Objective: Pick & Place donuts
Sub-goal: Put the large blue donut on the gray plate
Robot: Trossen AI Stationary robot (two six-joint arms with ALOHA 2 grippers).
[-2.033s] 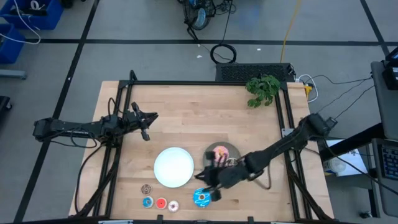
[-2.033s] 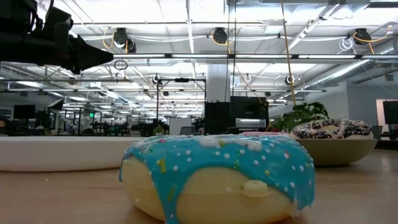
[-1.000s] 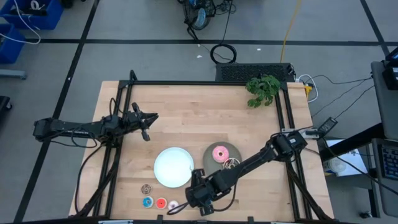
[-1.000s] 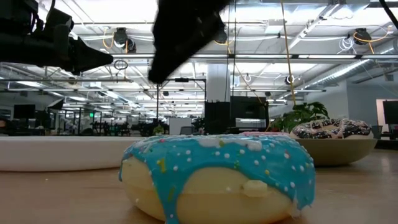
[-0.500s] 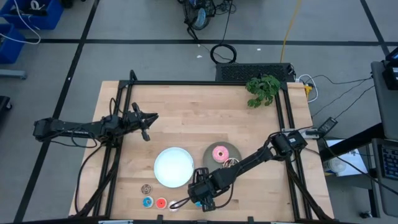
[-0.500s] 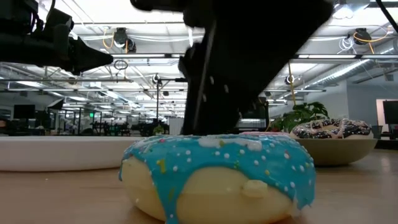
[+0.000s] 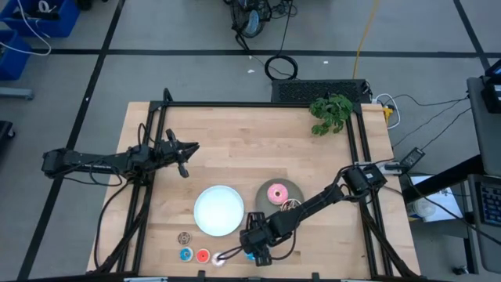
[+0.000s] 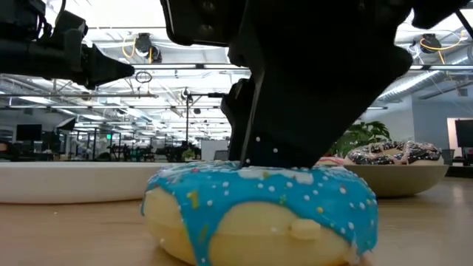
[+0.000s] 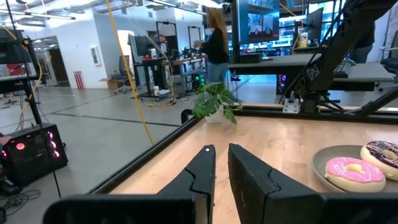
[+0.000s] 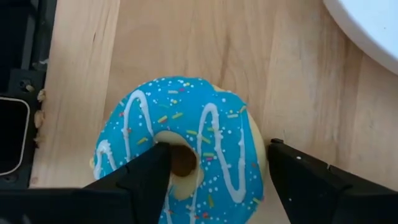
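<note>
The blue sprinkled donut (image 10: 186, 124) lies flat on the table near its near edge, and it also shows in the low view (image 8: 259, 214). My right gripper (image 10: 214, 155) is open and straddles one side of the ring from above; in the high view (image 7: 252, 249) it covers the donut. The pink donut (image 7: 276, 193) and the dark brown drizzled donut (image 8: 395, 153) lie on the grey plate (image 7: 266, 188). Tiny brown (image 7: 184, 237), blue (image 7: 185, 254), red (image 7: 203, 255) and white (image 7: 218, 258) donuts lie at the near left. My left gripper (image 9: 221, 163) is slightly open and empty, raised at the far left (image 7: 188, 149). My right gripper comes at the blue donut from above, pointing down. One finger (image 10: 146, 171) stands in the donut's hole (image 10: 177, 158) and the other (image 10: 298, 171) at the ring's outer side (image 10: 258, 155). The jaws are open across that side of the ring. The donut rests on the table.
A round white plate (image 7: 218, 210) lies just beyond the blue donut, with its rim in the right wrist view (image 10: 367, 25). A small green plant (image 7: 330, 112) stands at the far right. A dark frame (image 10: 12, 93) runs along the table's near edge beside the donut.
My right gripper has come down over the blue donut until its fingers reach the ring. The donut has shifted slightly under it and stays on the table.
</note>
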